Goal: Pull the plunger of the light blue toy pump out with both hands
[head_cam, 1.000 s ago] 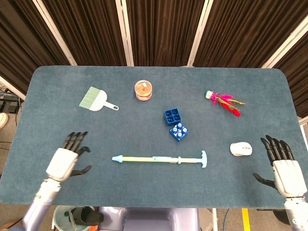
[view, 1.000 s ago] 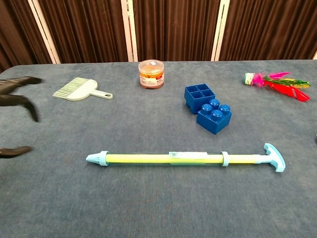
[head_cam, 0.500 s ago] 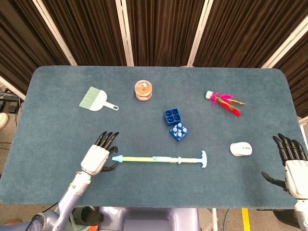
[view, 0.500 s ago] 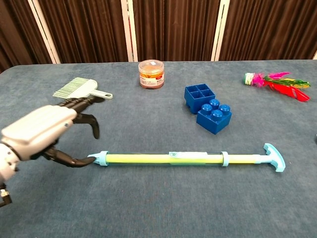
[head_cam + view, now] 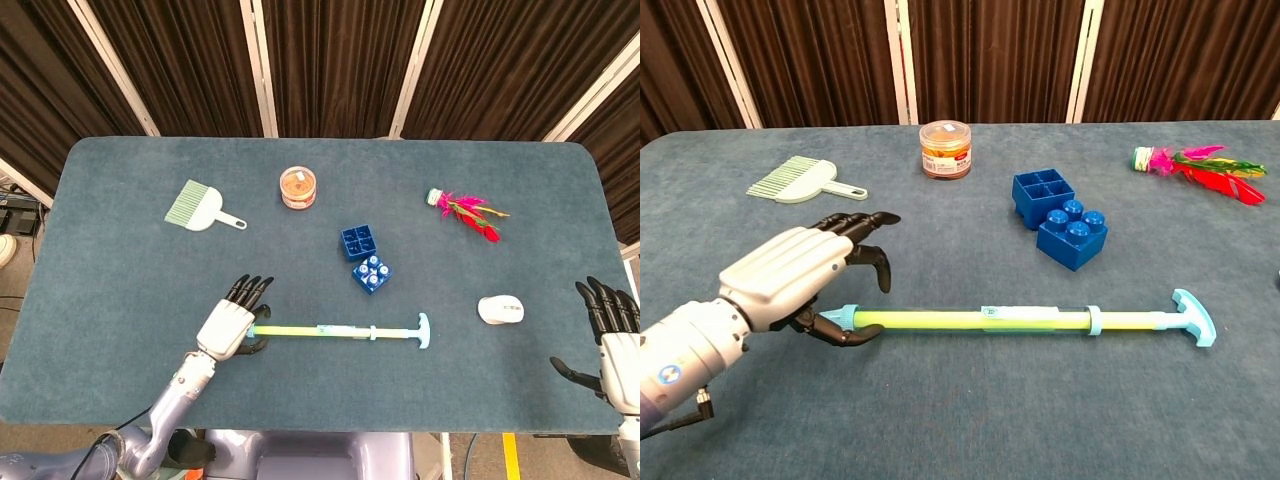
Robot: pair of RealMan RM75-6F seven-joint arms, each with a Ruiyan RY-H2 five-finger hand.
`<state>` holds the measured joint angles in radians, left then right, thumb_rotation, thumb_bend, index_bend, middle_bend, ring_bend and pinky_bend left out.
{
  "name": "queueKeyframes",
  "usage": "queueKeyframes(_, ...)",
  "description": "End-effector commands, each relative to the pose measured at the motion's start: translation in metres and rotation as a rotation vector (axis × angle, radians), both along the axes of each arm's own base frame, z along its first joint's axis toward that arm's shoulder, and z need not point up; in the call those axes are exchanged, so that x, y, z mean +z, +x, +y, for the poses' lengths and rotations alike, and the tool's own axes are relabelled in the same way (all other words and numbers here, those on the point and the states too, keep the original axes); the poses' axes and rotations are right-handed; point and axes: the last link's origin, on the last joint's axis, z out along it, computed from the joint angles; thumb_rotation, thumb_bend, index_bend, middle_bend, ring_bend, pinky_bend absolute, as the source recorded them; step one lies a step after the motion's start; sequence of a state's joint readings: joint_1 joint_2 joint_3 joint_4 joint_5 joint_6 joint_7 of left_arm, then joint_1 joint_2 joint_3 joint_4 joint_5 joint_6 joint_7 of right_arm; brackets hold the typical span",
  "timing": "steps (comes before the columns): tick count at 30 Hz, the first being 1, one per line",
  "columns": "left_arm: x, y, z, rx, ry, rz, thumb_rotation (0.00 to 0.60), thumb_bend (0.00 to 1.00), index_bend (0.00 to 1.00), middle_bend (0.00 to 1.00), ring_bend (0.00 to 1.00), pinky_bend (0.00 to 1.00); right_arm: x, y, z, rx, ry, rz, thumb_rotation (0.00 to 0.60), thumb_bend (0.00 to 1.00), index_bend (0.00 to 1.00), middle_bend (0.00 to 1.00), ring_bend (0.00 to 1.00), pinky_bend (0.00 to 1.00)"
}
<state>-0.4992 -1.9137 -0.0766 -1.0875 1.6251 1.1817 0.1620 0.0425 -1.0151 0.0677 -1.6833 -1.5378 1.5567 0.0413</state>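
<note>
Light blue toy pump (image 5: 980, 318), slim rigid plastic tube: we judged it light, slippery (T-handle (image 5: 1193, 317) for pulling). Left hand (image 5: 800, 275) spread over its nozzle end, ungrasped; right hand (image 5: 615, 340) released.

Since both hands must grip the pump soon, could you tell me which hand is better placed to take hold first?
Left. The left hand is open over the pump's tip, while the right hand is open at the table edge, far from the T-handle.

The left hand (image 5: 790, 275) has moved right over the toy pump's (image 5: 1020, 319) tip, fingers (image 5: 862, 222) spread.
</note>
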Motion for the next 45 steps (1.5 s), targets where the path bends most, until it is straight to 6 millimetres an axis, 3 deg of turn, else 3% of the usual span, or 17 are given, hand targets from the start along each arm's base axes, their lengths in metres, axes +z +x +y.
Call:
queueKeyframes(1, -0.004, 0.000, 0.001, 0.005, -0.012, 0.005, 0.600, 0.26, 0.43, 0.01, 0.00, 0.00, 0.001, -0.001, -0.001, -0.002, -0.004, 0.000, 0.600, 0.02, 0.00, 0.04, 0.07, 0.08)
queueKeyframes(8, -0.013, -0.001, 0.003, 0.015, -0.039, 0.016, 0.600, 0.29, 0.48, 0.01, 0.00, 0.00, 0.002, -0.002, -0.002, -0.009, -0.011, 0.008, 0.600, 0.03, 0.00, 0.04, 0.07, 0.08)
queueKeyframes(15, -0.012, -0.002, 0.003, 0.018, -0.049, 0.006, 0.600, 0.46, 0.55, 0.02, 0.00, 0.00, -0.005, -0.003, -0.004, -0.018, 0.014, 0.020, 0.600, 0.04, 0.00, 0.04, 0.07, 0.08)
queueKeyframes(21, -0.003, 0.003, 0.000, -0.004, -0.043, -0.028, 0.600, 0.54, 0.58, 0.04, 0.00, 0.00, -0.015, -0.004, -0.005, -0.030, 0.055, 0.035, 0.600, 0.08, 0.00, 0.05, 0.07, 0.08)
queueKeyframes(24, 0.001, 0.004, -0.002, -0.009, -0.050, -0.041, 0.600, 0.56, 0.58, 0.04, 0.00, 0.00, -0.020, -0.006, -0.006, -0.042, 0.081, 0.040, 0.600, 0.12, 0.06, 0.07, 0.07, 0.08)
queueKeyframes(36, 0.010, 0.004, 0.001, -0.006, -0.066, -0.045, 0.600, 0.56, 0.60, 0.05, 0.00, 0.00, -0.071, -0.002, -0.015, -0.030, 0.129, 0.088, 0.600, 0.17, 0.34, 0.11, 0.07, 0.09)
queueKeyframes(45, 0.004, 0.002, 0.004, 0.001, -0.088, -0.043, 0.600, 0.56, 0.60, 0.05, 0.00, 0.00, -0.116, 0.023, -0.021, 0.015, 0.183, 0.088, 0.600, 0.20, 0.40, 0.11, 0.07, 0.09)
